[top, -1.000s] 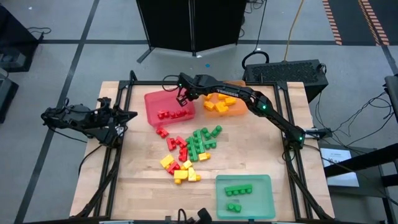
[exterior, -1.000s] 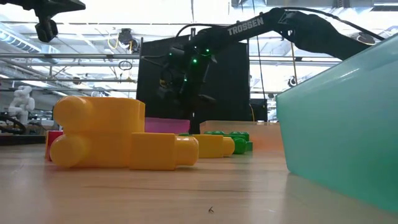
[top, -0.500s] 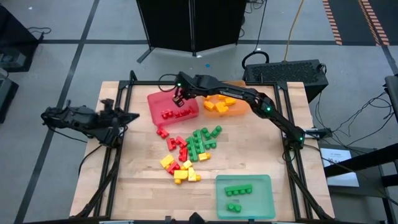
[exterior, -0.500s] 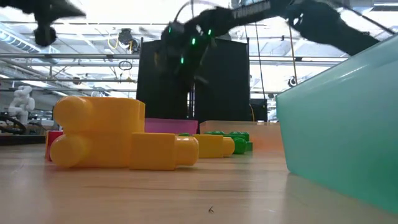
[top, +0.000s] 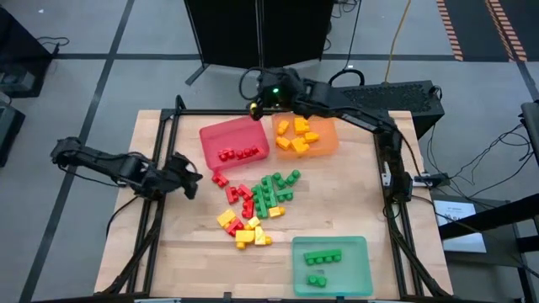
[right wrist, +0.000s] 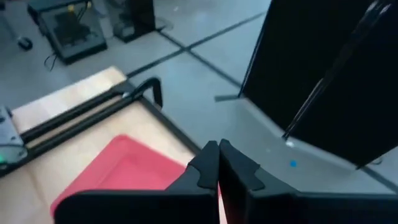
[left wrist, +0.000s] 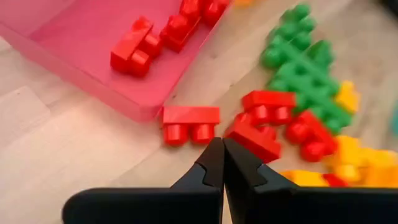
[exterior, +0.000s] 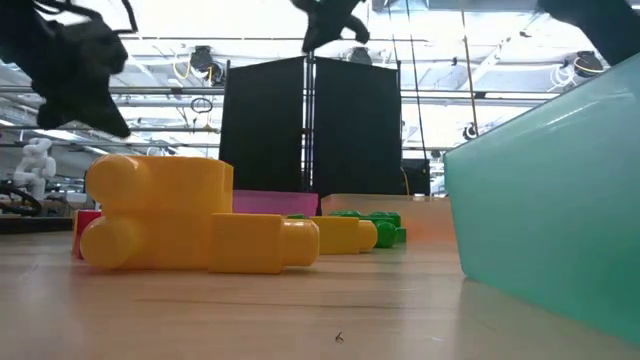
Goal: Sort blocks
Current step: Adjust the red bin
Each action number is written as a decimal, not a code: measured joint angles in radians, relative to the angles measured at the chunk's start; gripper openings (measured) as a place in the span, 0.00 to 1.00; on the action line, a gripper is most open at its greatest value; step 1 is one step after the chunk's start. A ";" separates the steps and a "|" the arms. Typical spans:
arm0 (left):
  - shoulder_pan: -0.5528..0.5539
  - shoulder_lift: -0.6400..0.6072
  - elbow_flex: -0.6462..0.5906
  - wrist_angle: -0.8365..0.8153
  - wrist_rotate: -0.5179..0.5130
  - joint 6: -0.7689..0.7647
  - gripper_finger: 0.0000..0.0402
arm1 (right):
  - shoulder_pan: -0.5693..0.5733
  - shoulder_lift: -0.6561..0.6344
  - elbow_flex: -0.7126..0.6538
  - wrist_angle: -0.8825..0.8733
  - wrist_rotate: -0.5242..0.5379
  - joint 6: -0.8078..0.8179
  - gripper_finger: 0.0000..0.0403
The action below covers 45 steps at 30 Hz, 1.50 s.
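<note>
Loose red, green and yellow blocks [top: 257,202] lie in a heap mid-table. My left gripper [top: 190,180] is shut and empty, slanting down just left of the heap. In its wrist view its tips [left wrist: 219,143] hover close before a red block [left wrist: 189,123] that lies beside the red tray [left wrist: 93,62]. My right gripper [top: 253,106], also shut and empty, is high over the far edge of the red tray [top: 210,139]; its fingertips [right wrist: 217,145] show above the tray [right wrist: 130,171].
The red tray holds red blocks [top: 237,154]. An orange tray [top: 324,143] at the far side holds yellow blocks. A green tray [top: 354,252] near the front right holds green blocks. In the low view a yellow block [exterior: 170,215] lies close, with the green tray's wall [exterior: 550,200] beside it.
My right gripper has risen from just over the red tray and drawn back toward the table's far edge, still shut. My left gripper has come down and toward the heap from the table's left edge, tipping its fingers downward.
</note>
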 joint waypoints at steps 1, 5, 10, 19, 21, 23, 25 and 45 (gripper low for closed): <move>0.000 0.029 -0.003 0.029 -0.009 0.012 0.01 | 0.001 -0.012 0.000 -0.001 0.012 -0.008 0.00; 0.007 0.126 -0.005 0.141 -0.048 0.096 0.01 | 0.006 -0.028 0.000 -0.004 0.033 -0.032 0.00; 0.047 0.231 -0.005 0.129 -0.050 0.104 0.00 | 0.019 -0.021 -0.002 -0.044 0.023 -0.036 0.00; 0.137 0.377 -0.005 0.166 -0.039 0.207 0.00 | 0.035 -0.023 -0.002 -0.077 0.023 -0.067 0.00; 0.158 0.410 -0.005 0.182 -0.034 0.233 0.00 | 0.035 -0.023 -0.002 -0.079 0.023 -0.068 0.00; 0.182 0.438 -0.012 0.229 -0.032 0.264 0.00 | 0.035 -0.023 -0.002 -0.086 0.022 -0.069 0.00; 0.210 0.472 -0.022 0.282 -0.031 0.302 0.00 | 0.035 -0.023 -0.002 -0.090 0.022 -0.078 0.00; 0.502 0.627 -0.053 0.587 0.057 0.537 0.00 | 0.051 -0.023 -0.002 -0.113 0.018 -0.088 0.00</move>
